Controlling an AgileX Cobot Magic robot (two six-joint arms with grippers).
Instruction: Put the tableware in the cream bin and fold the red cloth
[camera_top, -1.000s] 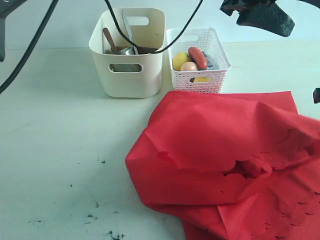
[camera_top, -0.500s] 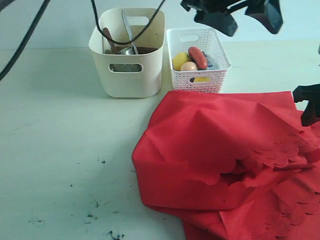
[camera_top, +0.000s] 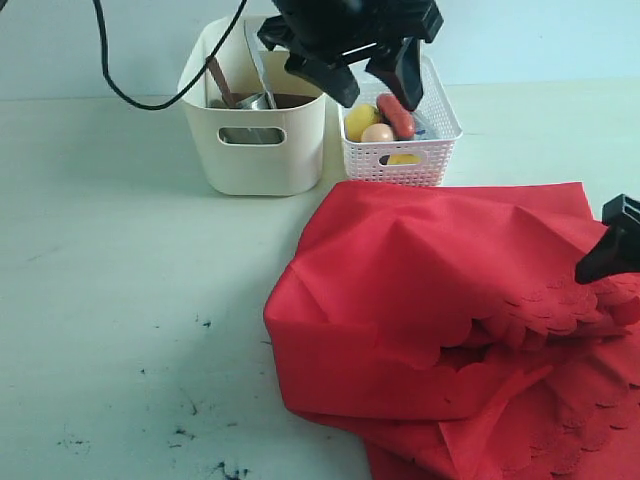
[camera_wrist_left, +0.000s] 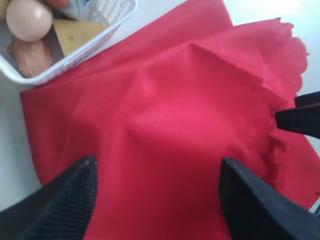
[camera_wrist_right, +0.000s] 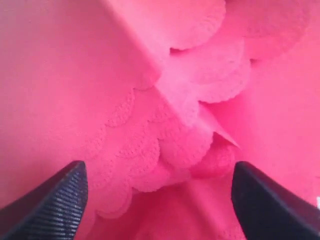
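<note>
Cream bin (camera_top: 255, 150) stands at the back of the table (camera_top: 100, 250). Sticking out of it are a wooden spoon (camera_top: 217, 78), a knife (camera_top: 257, 62) and a steel cup (camera_top: 256, 102); whatever sits deeper is hidden by the wall. White lattice basket (camera_top: 425, 165) is just beside it on the right and holds a lemon (camera_top: 360, 121), an egg (camera_top: 377, 133), a red sausage-shaped item (camera_top: 398, 116) and cheese (camera_top: 403, 158). Red cloth (camera_top: 430, 300) lies rumpled on the table in front of both containers. Its back edge touches the basket, and the scalloped edge (camera_wrist_right: 190, 125) is bunched over itself toward the right. Left tool (camera_top: 375, 90) is wide open with nothing held; it is up in the air in front of the containers, and its wrist view looks down on the cloth near the basket. Right tool (camera_wrist_right: 160, 200) also has its fingers spread wide with nothing gripped, low over the scalloped folds at the cloth's right side. Can't tell if it touches the fabric.
</note>
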